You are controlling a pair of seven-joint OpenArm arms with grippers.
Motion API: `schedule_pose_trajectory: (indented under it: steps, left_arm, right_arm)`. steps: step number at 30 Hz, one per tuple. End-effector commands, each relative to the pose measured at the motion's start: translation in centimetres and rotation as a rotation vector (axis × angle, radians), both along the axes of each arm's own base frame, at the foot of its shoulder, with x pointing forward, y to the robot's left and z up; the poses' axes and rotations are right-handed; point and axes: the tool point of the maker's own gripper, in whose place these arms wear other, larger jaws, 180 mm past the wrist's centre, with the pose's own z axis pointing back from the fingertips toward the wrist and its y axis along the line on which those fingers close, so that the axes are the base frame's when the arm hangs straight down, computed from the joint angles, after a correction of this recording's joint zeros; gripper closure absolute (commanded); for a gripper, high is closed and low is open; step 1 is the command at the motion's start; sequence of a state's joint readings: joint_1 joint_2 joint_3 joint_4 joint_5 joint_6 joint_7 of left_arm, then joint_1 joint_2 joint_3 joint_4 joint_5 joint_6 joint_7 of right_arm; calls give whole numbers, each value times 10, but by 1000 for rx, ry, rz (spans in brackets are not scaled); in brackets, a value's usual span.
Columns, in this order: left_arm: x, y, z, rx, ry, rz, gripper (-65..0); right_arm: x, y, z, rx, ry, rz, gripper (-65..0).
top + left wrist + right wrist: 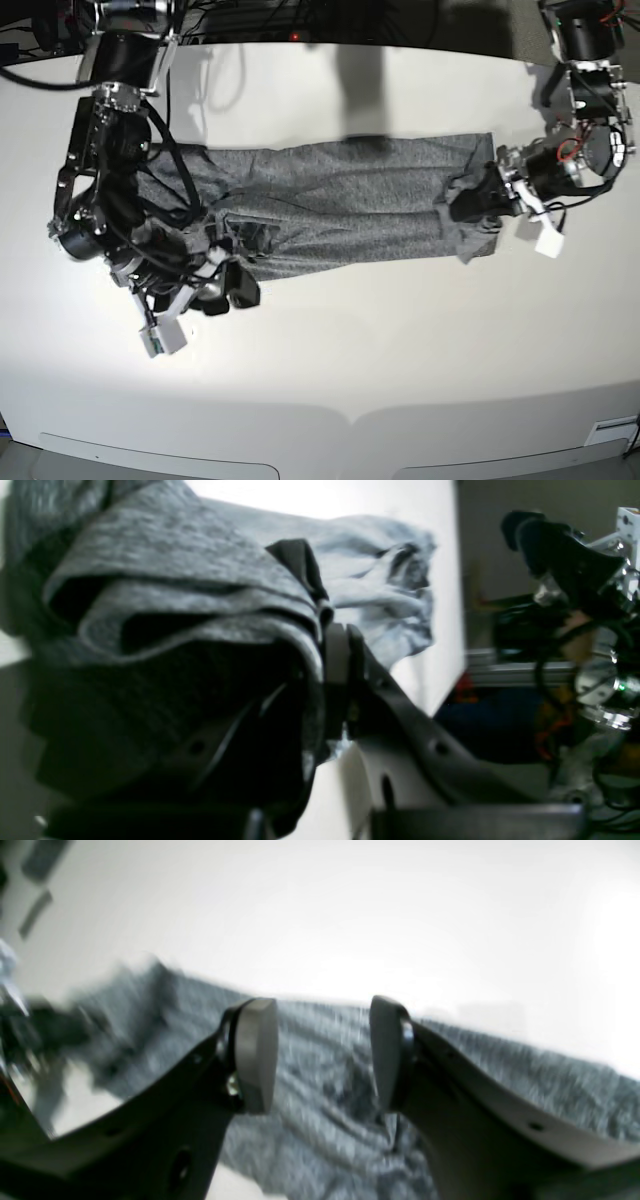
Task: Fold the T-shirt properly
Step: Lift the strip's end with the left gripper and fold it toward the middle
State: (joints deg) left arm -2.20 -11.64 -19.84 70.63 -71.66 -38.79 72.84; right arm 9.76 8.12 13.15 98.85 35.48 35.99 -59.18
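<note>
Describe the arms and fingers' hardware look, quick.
Both arms are black with bare silver metal joints and loose black cables. The left arm shows red wiring. The right gripper has curved black fingers with flat grey pads; white blocks sit by both wrists.

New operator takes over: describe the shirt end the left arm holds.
On the white table the grey T-shirt lies in a long band. Its bunched end by the left end effector is pinched and lifted; the other end lies rumpled.

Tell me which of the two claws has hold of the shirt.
The left claw, at the shirt's bunched end on the base view's right, is shut on the cloth. The right claw stands open with nothing between its pads.
</note>
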Motion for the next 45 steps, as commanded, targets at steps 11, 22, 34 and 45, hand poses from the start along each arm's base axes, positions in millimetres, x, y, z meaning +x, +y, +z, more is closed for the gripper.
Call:
schedule_pose_trajectory:
  steps: [11,22,34,45]
  left_arm:
    - [22,-54,6,-81,-61,88,0]
    - [19,-96,12,-175,-47,67,0]
    - [15,-143,32,-226,-81,-72,-277]
    - [21,-203,60,-155,-182,-303,-277]
  right_arm:
    - [11,-5,21,12,-43,-18,-302]
    - [11,-5,20,10,-38,-17,-302]
    - [10,-5,19,6,-32,-15,-302]
    - [11,-5,21,10,-46,-15,-302]
